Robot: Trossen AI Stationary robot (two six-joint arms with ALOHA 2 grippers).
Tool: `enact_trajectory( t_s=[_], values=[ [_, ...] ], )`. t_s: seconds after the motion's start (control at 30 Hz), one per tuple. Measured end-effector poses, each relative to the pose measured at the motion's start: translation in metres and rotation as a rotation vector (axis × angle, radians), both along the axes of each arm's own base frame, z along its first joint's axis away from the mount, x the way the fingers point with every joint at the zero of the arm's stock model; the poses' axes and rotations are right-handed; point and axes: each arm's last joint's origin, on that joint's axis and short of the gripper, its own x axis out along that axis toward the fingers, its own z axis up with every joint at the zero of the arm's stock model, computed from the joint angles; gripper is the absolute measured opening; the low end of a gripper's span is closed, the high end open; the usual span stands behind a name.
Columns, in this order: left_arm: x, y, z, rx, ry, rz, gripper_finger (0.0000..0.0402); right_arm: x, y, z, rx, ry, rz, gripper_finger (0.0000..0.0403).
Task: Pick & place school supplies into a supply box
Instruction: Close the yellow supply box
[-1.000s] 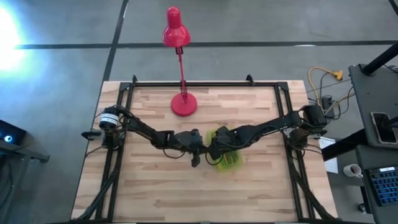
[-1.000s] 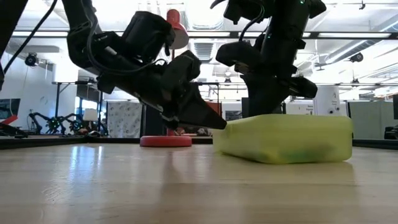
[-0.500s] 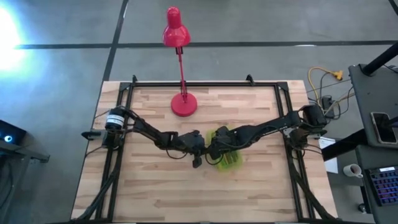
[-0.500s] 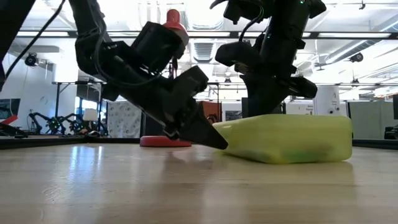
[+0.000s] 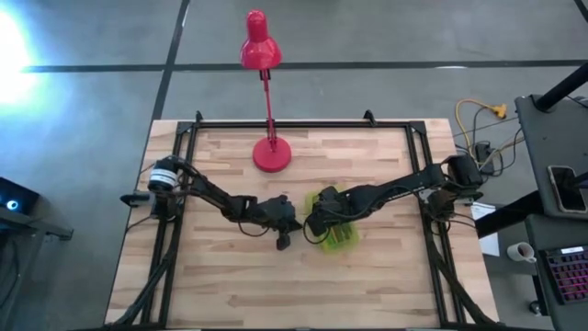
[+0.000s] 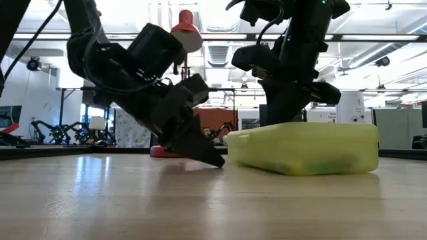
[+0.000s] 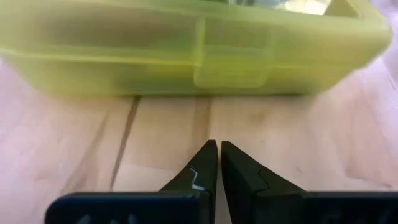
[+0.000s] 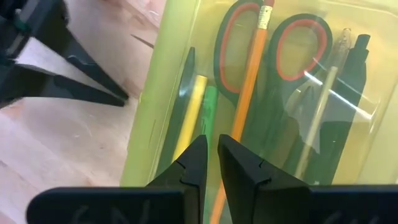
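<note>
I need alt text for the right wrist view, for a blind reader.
A closed translucent yellow-green supply box shows red-handled scissors, an orange pencil and pens through its lid. The right gripper hangs over it, fingers nearly together. The left gripper rests beside it on the wooden table.

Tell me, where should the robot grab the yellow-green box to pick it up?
Probably across the supply box's narrow width, near its middle, coming from above: it lies flat on the table, lid closed, and its long straight sides suit two fingers.

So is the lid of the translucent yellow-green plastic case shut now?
Shut. The translucent yellow-green plastic case shows its lid down with the front latch tab flush; red-handled scissors lie inside.
</note>
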Motion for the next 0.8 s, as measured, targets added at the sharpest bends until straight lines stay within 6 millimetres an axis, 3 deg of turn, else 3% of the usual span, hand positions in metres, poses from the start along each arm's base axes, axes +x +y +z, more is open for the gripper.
enact_trajectory(
  t_s=[0.27, 0.8],
  values=[
    [0.006, -0.002, 0.024, -0.016, -0.130, -0.003, 0.0006, 0.000, 0.000, 0.000, -0.004, 0.003, 0.007, 0.0038],
    [0.012, 0.011, 0.026, 0.025, -0.135, 0.030, 0.0006, 0.000, 0.000, 0.000, -0.006, 0.000, 0.006, 0.0038]
  ],
)
